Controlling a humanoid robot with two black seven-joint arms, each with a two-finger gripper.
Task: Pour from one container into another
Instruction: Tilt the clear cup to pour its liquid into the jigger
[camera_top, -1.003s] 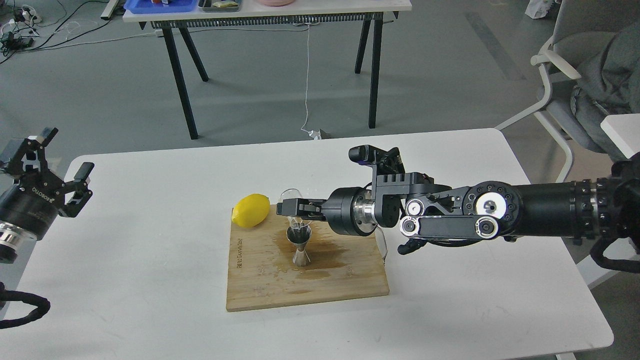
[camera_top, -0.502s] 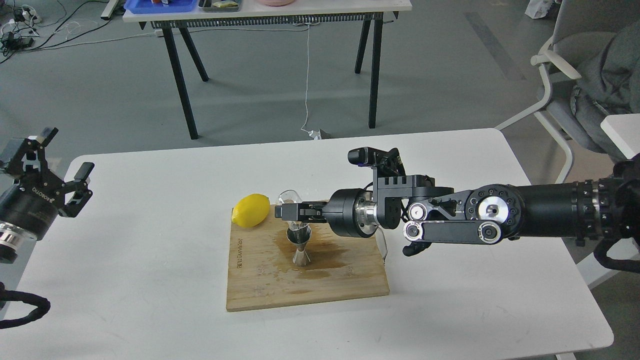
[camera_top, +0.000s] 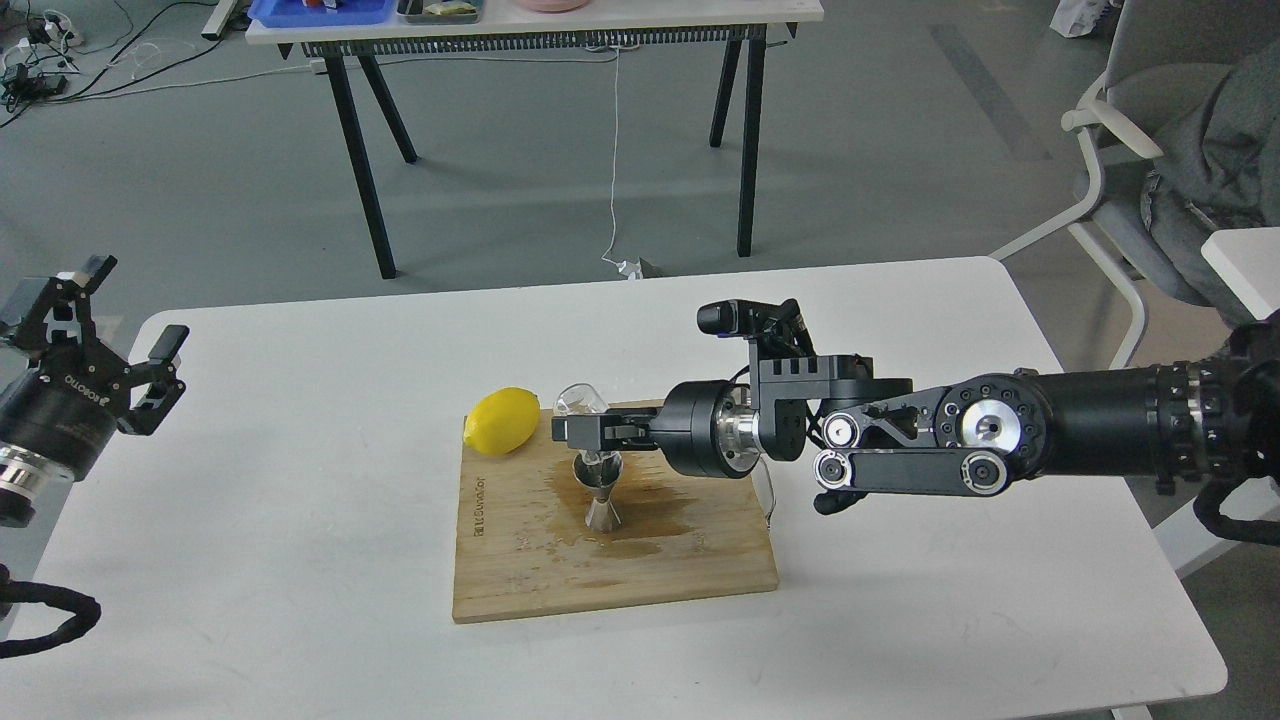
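Now my right gripper (camera_top: 572, 431), clamped on the cup (camera_top: 583, 404), has tipped it steeper above the jigger (camera_top: 601, 492) mid-board (camera_top: 520, 570), so pouring nears its end, while my left gripper (camera_top: 118, 345) hangs apart far left.

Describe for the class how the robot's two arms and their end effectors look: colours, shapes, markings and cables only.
Both arms are black. The right arm is a thick tube with round silver joint discs ringed by small bolts, a silver wrist collar and thin cables. Its right end effector has two slim black fingers. The left end effector is black with angular open-frame fingers, white lettering on its round body, a silver ring and a black corrugated cable.
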